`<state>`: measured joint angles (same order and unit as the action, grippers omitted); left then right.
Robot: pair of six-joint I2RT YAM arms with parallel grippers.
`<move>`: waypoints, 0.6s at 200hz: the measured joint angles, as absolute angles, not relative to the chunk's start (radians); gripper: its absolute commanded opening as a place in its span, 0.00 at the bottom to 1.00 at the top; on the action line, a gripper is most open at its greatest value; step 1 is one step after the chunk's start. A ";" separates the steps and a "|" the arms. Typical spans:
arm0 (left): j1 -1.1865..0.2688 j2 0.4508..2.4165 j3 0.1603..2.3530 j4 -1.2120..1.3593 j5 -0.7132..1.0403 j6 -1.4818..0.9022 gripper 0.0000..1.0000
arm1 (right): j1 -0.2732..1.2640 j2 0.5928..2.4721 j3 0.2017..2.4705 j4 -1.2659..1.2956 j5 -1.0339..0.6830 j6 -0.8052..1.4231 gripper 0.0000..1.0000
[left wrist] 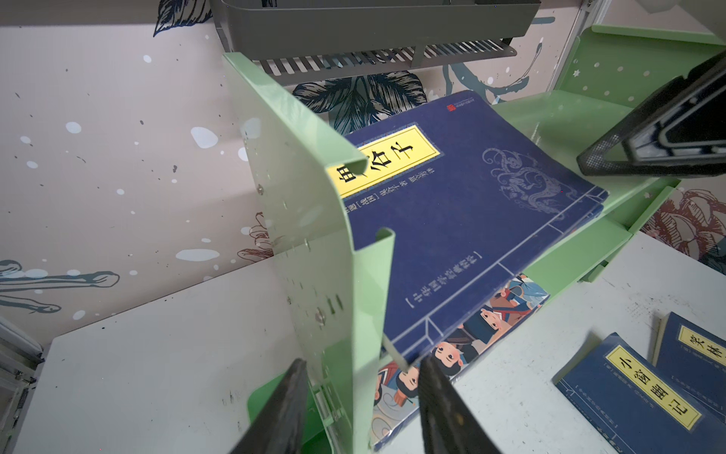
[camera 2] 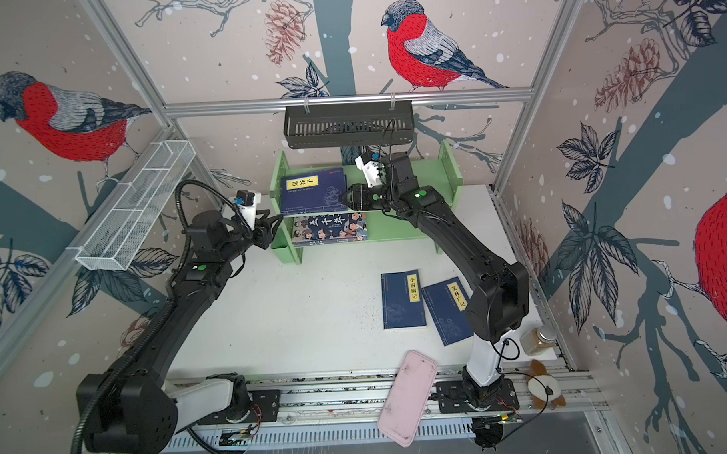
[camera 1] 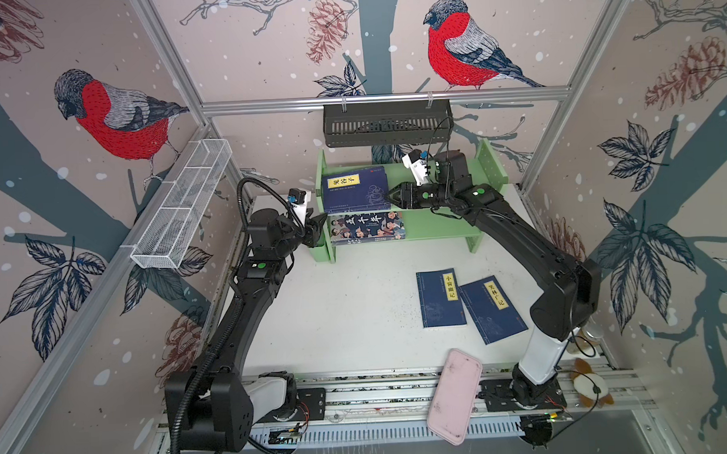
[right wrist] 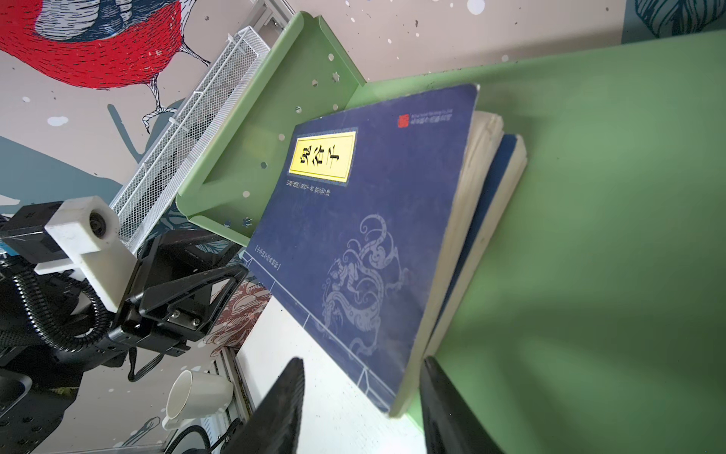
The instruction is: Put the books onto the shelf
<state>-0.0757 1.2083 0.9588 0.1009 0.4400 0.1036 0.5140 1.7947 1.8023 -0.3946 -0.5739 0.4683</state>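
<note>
Navy books (camera 1: 354,189) lie stacked on the green shelf's (camera 1: 428,228) top tier, left end. Right jaws sit apart around their corner, left jaws apart around the side panel (left wrist: 306,188). Push slowly; keep the shelf still.

The light green two-tier shelf (camera 1: 436,224) stood upright with two stacked navy paperbacks (right wrist: 365,220) flat on its upper tier and the cartoon-covered book (camera 1: 366,228) flat below, while two more navy paperbacks (camera 1: 440,298) lay face-up, touching, on the table (camera 1: 348,311).
</note>
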 measured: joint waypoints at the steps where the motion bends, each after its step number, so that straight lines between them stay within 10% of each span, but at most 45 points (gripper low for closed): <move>1: -0.076 1.209 0.958 0.101 0.440 0.103 0.44 | 0.514 1.795 1.802 -0.395 -0.574 0.468 0.49; 120: -0.091 1.217 0.946 0.145 0.414 0.101 0.32 | 0.516 1.799 1.803 -0.391 -0.580 0.468 0.49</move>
